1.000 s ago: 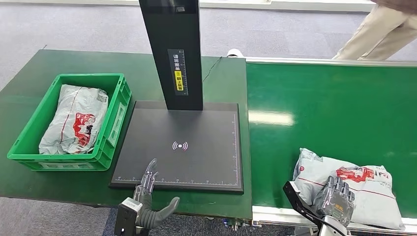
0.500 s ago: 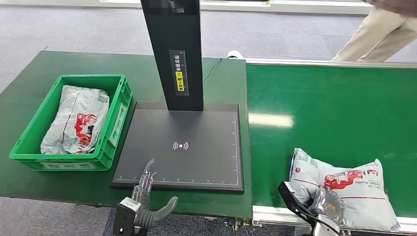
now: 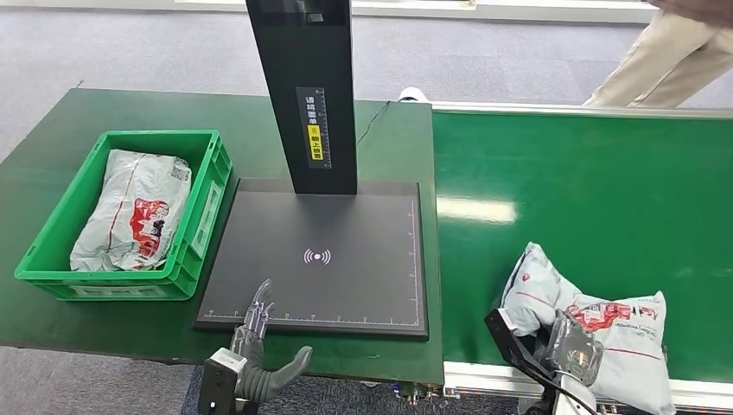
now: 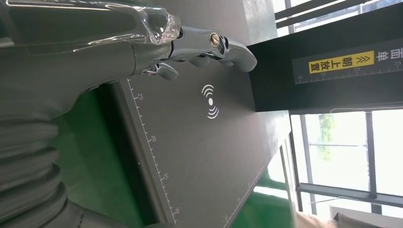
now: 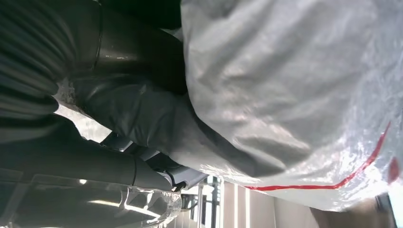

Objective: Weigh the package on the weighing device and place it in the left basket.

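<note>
Slippage is the danger, since the right hand grips the soft package only at its near edge on the green conveyor, well apart from the scale, while the left hand hovers with fingers apart.

Parcel-sorting station in a logistics or warehouse-type hall: green conveyor belt, black weighing platform with upright scanner column (ruler marks along its edges), green crate holding a bagged parcel, grey carpet floor, large windows.
</note>
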`<act>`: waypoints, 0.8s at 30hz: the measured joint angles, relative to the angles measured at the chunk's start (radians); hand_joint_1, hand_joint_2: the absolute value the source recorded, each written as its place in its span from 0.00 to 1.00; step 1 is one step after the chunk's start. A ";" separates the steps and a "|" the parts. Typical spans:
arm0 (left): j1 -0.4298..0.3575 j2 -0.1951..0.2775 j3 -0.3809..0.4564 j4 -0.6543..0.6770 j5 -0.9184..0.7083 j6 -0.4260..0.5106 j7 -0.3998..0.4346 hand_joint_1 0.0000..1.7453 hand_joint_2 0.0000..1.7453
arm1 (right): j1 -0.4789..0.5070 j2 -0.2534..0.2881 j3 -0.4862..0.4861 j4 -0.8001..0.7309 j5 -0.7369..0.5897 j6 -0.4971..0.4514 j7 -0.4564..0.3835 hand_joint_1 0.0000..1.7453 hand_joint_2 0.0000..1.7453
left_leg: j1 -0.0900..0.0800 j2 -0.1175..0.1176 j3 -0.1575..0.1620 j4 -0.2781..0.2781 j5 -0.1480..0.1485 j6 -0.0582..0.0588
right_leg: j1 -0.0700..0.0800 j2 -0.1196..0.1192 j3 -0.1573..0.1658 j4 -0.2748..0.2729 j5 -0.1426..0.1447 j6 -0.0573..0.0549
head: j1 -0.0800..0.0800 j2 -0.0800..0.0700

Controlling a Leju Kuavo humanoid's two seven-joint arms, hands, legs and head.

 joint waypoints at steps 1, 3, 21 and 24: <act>0.000 0.000 0.000 0.001 -0.002 0.002 -0.004 0.00 1.00 | 0.002 0.004 0.000 -0.022 -0.035 -0.038 -0.033 1.00 1.00 | 0.000 0.000 0.000 0.000 0.000 0.000 | 0.000 0.000 0.000 0.000 0.000 0.000 | 0.000 0.000; 0.000 0.000 0.001 0.005 -0.004 0.005 -0.012 0.00 1.00 | 0.010 0.013 0.000 -0.070 -0.110 -0.107 -0.109 1.00 1.00 | 0.000 0.000 -0.001 0.000 0.000 0.000 | 0.000 0.000 -0.001 0.000 0.000 0.000 | 0.000 0.000; -0.029 0.000 -0.007 0.069 0.011 0.050 -0.047 0.00 1.00 | 0.081 0.137 0.053 -0.458 -1.120 0.089 -0.754 1.00 1.00 | 0.000 0.000 -0.006 0.000 0.000 0.000 | 0.000 0.000 -0.005 0.000 -0.001 0.000 | 0.000 0.000; -0.043 0.000 -0.009 0.084 0.013 0.041 -0.054 0.00 1.00 | 0.067 0.130 0.134 -0.463 -1.220 0.235 -0.754 1.00 1.00 | 0.000 0.000 -0.006 0.000 0.000 0.000 | 0.000 0.000 -0.005 0.000 -0.001 0.000 | 0.000 0.000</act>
